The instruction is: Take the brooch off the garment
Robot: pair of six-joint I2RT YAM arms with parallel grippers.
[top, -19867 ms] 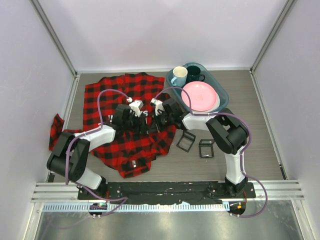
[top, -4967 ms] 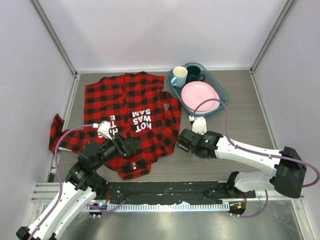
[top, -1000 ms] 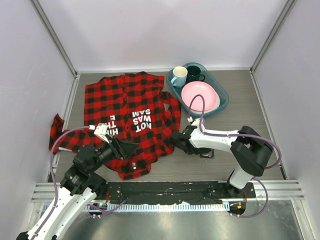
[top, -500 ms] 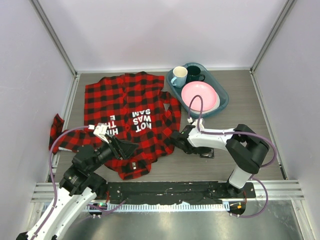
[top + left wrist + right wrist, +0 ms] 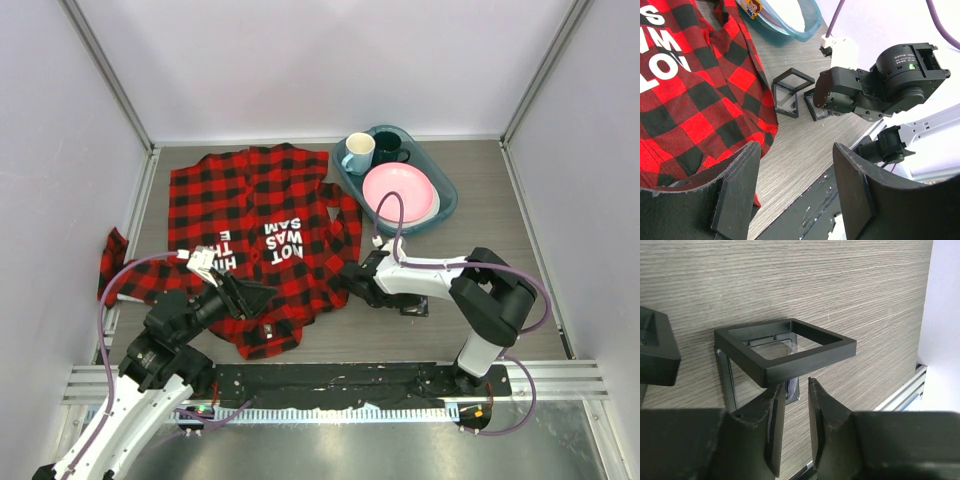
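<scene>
Lighting bright, even and diffuse, from above. Shadows faint and soft, e.g. beneath the black square open frame (image 5: 785, 352) on the grey wood-grain desk (image 5: 790, 280). Mild sheen on the brushed metal sheet (image 5: 330, 450). Near black fingers (image 5: 827, 425) slightly blurred.

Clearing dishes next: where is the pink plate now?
In the top view the pink plate lies in the blue tray, right of the checked shirt, with the white mug and dark mug behind it.

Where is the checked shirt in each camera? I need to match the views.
Top external: checked shirt spread flat, left of centre.
Left wrist: fills the left side.
Right wrist: not in it.
Shared landmark: the black square frames, seen in all three.
</scene>
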